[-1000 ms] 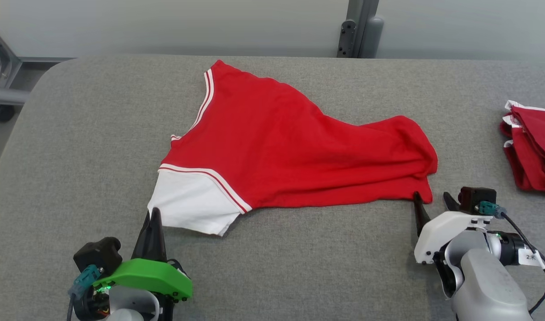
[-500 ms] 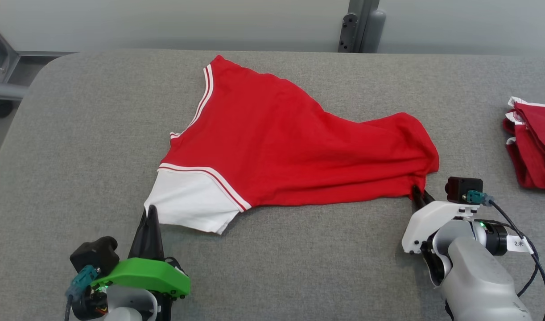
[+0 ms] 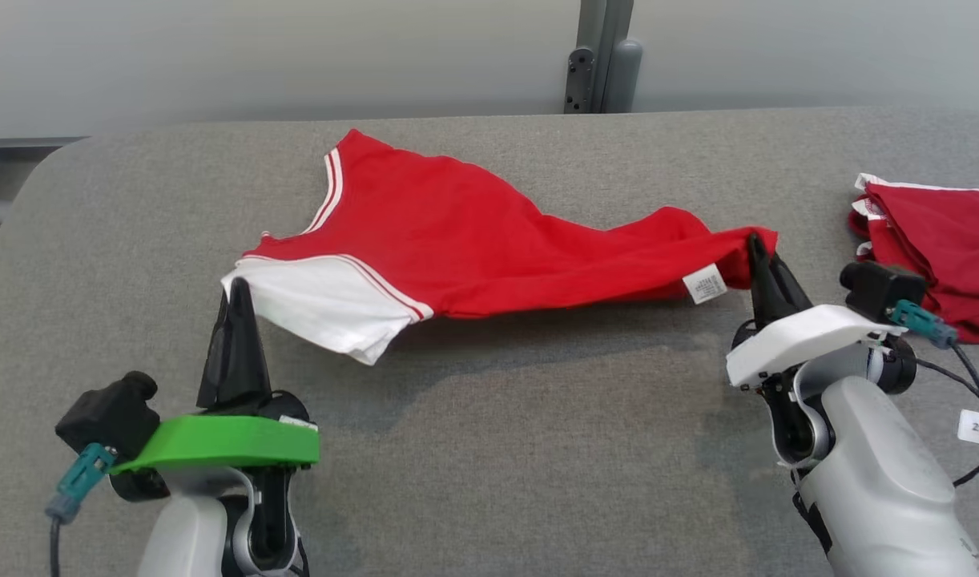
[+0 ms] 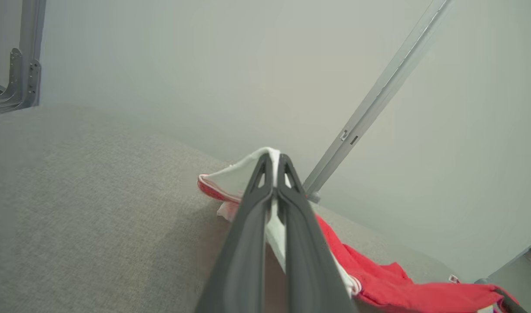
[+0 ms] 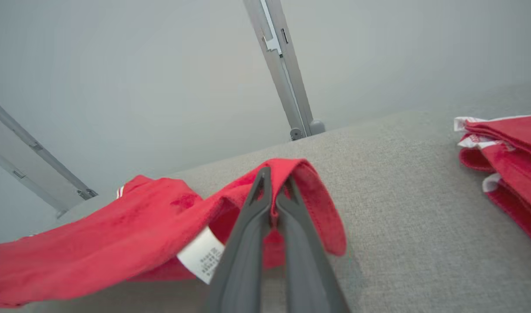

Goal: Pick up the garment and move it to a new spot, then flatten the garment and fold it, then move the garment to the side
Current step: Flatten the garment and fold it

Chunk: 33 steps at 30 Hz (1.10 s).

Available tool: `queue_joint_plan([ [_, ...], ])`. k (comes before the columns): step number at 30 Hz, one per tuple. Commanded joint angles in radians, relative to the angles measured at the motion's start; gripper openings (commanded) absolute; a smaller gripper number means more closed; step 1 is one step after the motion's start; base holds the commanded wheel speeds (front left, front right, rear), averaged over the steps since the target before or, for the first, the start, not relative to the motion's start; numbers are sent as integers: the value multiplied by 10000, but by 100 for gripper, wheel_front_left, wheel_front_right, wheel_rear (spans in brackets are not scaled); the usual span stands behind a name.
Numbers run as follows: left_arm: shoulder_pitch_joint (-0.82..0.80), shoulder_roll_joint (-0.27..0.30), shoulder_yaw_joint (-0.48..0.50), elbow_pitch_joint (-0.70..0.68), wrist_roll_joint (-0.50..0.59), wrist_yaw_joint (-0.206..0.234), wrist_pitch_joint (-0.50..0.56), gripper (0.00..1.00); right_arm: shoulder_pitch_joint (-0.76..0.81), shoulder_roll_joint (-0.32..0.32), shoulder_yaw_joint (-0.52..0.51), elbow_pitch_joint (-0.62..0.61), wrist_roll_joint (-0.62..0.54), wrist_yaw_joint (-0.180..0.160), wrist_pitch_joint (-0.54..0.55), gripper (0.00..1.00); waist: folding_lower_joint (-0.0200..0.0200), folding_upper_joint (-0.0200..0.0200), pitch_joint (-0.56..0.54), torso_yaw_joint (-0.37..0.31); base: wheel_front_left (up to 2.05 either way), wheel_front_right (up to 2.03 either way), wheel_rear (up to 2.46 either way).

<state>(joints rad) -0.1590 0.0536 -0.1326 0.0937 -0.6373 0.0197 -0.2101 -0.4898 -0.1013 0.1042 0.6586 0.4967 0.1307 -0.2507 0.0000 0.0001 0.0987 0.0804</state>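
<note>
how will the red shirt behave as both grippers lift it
Likely floppy: the shirt sags between the left gripper and right gripper. Probably light, since two corner pinches hold it up. Its far edge may drag on the table.

Bright red garment [image 3: 473, 232] at centre, its sleeve [image 3: 321, 300] at eight o'clock plain white, edged with thin red-and-white stripes; same striping down the neckline [image 3: 329, 186] at eleven. White label [image 3: 704, 285] with dark print at three. Table [image 3: 497, 449] a flecked mid-grey weave. Folded pile [image 3: 930, 240] far at three: deeper red, white trim. Left gripper [image 3: 235, 292] black with a green cover; right gripper [image 3: 754, 244] black with a white cover.
</note>
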Motion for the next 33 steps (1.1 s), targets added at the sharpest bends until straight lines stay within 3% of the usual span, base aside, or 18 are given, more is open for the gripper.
queue_joint_plan([
  [1, -162, 21, 24, -309, -198, -104, -55, 0, 306, -163, 124, -679, 320, 0, -21, 0, 0, -1, -236, -257, 0, 0, 0],
  [10, -290, 180, 262, -3230, -545, 46, 152, 0, 2275, -959, -191, -5925, 1565, 1, 876, 0, 0, -1, -661, -816, 0, 0, 0],
  [21, -937, 844, 102, -7114, 113, 578, 1348, 0, 3799, -434, -1592, -11027, 1270, 1, 2452, 0, 0, -1, -678, -1285, 0, 0, 0],
  [27, -2063, 1080, -136, -7848, 271, 675, 2149, 0, 3599, -166, -2022, -12330, 1138, 1, 3202, 0, 0, -1, -261, -1326, 0, 0, 0],
  [33, -3779, 1291, -234, -6257, 114, 274, 2586, 0, 2195, -105, -1894, -11258, 1291, 1, 3745, 0, 0, -1, 647, -1262, 0, 0, 0],
])
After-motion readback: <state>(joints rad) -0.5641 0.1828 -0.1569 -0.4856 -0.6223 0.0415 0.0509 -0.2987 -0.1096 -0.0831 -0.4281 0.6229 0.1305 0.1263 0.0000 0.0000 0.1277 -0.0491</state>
